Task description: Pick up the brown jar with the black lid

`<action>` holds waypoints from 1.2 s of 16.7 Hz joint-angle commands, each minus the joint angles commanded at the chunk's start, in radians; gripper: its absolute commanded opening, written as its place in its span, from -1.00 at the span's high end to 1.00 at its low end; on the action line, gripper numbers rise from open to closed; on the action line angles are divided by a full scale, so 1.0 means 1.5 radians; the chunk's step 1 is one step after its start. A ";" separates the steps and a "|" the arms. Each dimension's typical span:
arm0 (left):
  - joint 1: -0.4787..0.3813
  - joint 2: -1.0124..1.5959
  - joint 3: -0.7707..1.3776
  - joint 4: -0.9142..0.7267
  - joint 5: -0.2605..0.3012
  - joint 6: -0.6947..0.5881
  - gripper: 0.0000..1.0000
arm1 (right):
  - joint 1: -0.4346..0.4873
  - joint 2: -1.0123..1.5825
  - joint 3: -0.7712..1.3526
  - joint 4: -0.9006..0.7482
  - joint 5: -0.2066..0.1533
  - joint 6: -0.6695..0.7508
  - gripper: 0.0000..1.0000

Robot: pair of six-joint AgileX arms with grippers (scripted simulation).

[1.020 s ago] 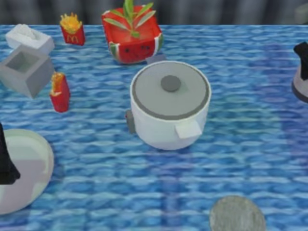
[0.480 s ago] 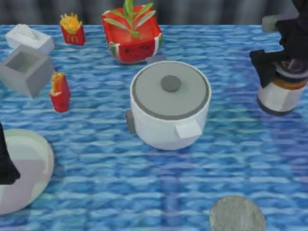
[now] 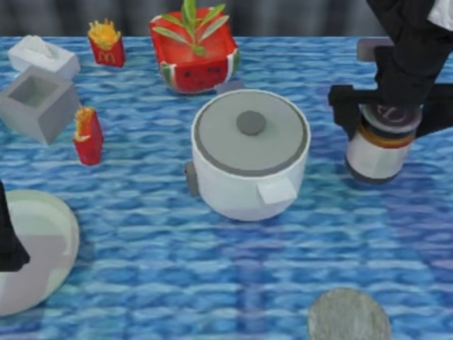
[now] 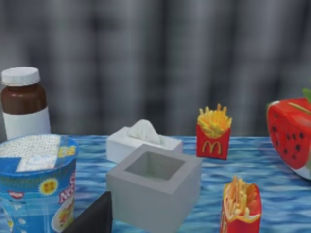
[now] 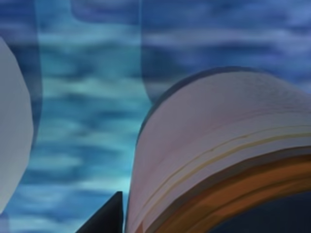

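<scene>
Across the blue table (image 3: 141, 241) stood two fry cartons (image 3: 88, 134), one grey cube box (image 3: 37, 103), one tissue box (image 3: 42, 55), one watermelon planter (image 3: 193, 49) and one white pot (image 3: 249, 154). The left gripper (image 3: 8, 241) sat parked at the left edge; whether it was open could not be told. To the right, the right gripper (image 3: 388, 113) clasped the black lid (image 3: 391, 115) of the brown jar (image 3: 377, 150), fingers (image 3: 343, 106) either side, beside the pot with room between.

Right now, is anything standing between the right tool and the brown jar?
Nothing visible does. The right tool is already at the black lid of the jar, one finger on each side. The white pot stands apart, toward the table's middle. The left arm is parked at the left edge.
</scene>
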 joint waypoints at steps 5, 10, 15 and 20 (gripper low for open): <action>0.000 0.000 0.000 0.000 0.000 0.000 -1.00 | -0.002 0.004 -0.008 0.010 -0.002 -0.001 1.00; 0.000 0.000 0.000 0.000 0.000 0.000 -1.00 | -0.001 0.032 -0.071 0.105 0.000 0.001 1.00; 0.000 0.000 0.000 0.000 0.000 0.000 -1.00 | 0.000 0.036 -0.078 0.114 0.000 0.000 1.00; 0.000 0.000 0.000 0.000 0.000 0.000 -1.00 | 0.000 0.036 -0.078 0.114 0.000 0.000 0.25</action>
